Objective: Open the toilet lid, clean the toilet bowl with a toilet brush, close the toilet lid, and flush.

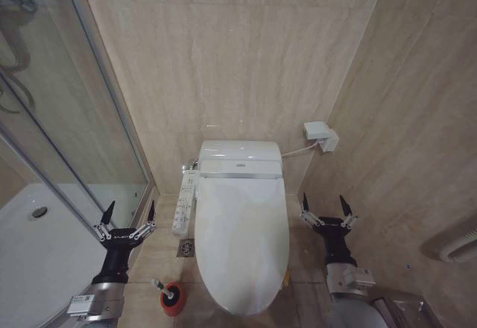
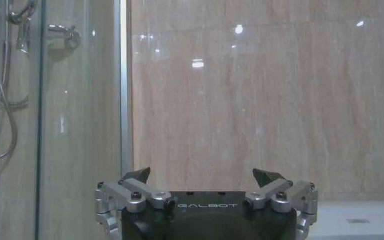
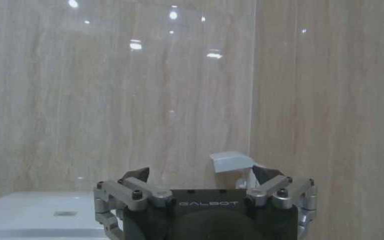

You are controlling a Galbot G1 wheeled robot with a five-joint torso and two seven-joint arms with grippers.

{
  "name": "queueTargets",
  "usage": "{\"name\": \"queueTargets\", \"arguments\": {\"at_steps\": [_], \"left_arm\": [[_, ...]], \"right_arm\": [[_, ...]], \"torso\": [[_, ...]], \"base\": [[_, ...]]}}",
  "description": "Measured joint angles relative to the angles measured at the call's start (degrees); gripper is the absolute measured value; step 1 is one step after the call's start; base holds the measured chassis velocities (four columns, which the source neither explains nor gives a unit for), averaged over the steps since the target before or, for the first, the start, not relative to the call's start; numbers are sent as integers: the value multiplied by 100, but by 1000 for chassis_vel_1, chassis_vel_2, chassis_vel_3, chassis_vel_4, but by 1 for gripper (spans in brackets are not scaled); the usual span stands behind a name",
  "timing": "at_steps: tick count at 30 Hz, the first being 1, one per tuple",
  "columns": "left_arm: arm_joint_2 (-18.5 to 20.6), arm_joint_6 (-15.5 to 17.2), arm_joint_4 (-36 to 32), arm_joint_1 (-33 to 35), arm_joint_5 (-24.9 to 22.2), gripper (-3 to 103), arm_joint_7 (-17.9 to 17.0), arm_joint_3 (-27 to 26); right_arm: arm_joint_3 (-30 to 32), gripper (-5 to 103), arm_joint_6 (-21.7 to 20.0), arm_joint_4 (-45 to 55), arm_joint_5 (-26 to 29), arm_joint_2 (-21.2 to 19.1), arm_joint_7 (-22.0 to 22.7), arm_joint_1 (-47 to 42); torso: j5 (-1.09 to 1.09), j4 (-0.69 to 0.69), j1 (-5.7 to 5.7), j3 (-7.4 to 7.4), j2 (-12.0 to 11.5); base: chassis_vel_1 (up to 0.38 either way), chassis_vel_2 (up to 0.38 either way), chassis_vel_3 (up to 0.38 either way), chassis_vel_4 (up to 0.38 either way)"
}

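Both pincers — left (image 1: pixel 130 212), right (image 1: pixel 327 205) — spread wide, empty, flanking closed toilet lid (image 1: pixel 242 242); toilet brush (image 1: pixel 171 295) beside left arm.

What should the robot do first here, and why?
Probably reach the right gripper down to the front rim of the lid and lift it. The lid is shut over the bowl, so the brush in its red cup on the floor is no use yet. Both grippers are open and empty; the left gripper hovers beside the toilet.
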Motion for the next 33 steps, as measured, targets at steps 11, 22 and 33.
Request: {"name": "queueTargets", "arguments": {"at_steps": [11, 22, 33], "left_arm": [[0, 0, 0, 2, 0, 100, 0, -1], [0, 0, 0, 5, 0, 100, 0, 0], [0, 0, 0, 0, 0, 100, 0, 0]], "right_arm": [[0, 100, 0, 0, 0, 0, 0, -2], [0, 100, 0, 0, 0, 0, 0, -5], [0, 100, 0, 0, 0, 0, 0, 1]], "torso": [[0, -2, -6, -3, 2], [1, -4, -10, -4, 5], [0, -1, 0, 0, 0]], "base": [[81, -81, -84, 83], [180, -172, -167, 167], [-12, 27, 22, -21]]}}
